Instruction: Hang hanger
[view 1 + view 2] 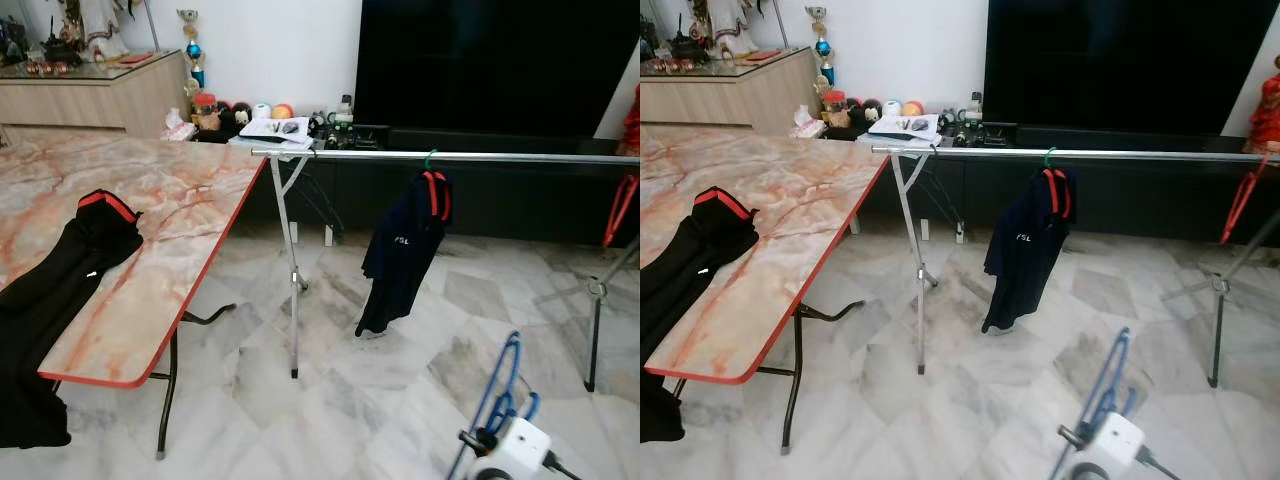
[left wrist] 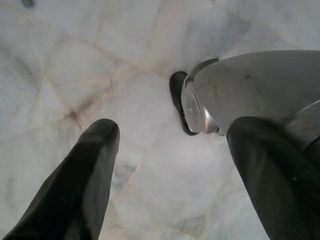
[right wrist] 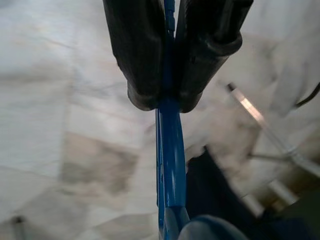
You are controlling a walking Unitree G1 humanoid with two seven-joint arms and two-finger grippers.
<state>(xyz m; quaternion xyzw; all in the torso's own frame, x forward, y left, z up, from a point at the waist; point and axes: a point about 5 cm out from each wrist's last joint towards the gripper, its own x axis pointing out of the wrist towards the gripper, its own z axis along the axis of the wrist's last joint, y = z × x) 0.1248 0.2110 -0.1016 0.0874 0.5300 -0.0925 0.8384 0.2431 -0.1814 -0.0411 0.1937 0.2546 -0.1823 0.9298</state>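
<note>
Hanger: blue hanger [image 1: 497, 400], low at the right of the head views, held up over the marble floor [image 1: 400, 400] in front of the drying rack and well short of its rail.
Right gripper: right gripper [image 3: 167, 102] has both black fingers pressed together on the blue hanger's flat bar; the bar runs on past the fingertips toward the floor. Its white wrist unit [image 1: 510, 450] sits at the lower edge of the head view.
Left gripper: left gripper [image 2: 170, 150] hangs over the floor, fingers [image 2: 90, 170] spread wide apart and holding nothing; a silver part of the robot's own body [image 2: 240, 90] lies beside it.
Rail: silver rail [image 1: 450, 156] of the drying rack runs level across the room from the table's far corner to the right edge of the view, on thin metal legs [image 1: 292, 280].
On the rail: dark shirt [image 1: 400, 255] with red collar trim hangs from a green hook [image 1: 429, 158] near the rail's middle; red hanger [image 1: 620, 210] hangs at the rail's right end.
Table: marble-patterned table [image 1: 180, 220] with a red edge stands at left; black garment [image 1: 50, 290] with red trim lies at its near left edge and drapes over it.
Background: large dark TV screen [image 1: 490, 60] behind the rail; small toys and clutter [image 1: 250, 115] against the wall.
</note>
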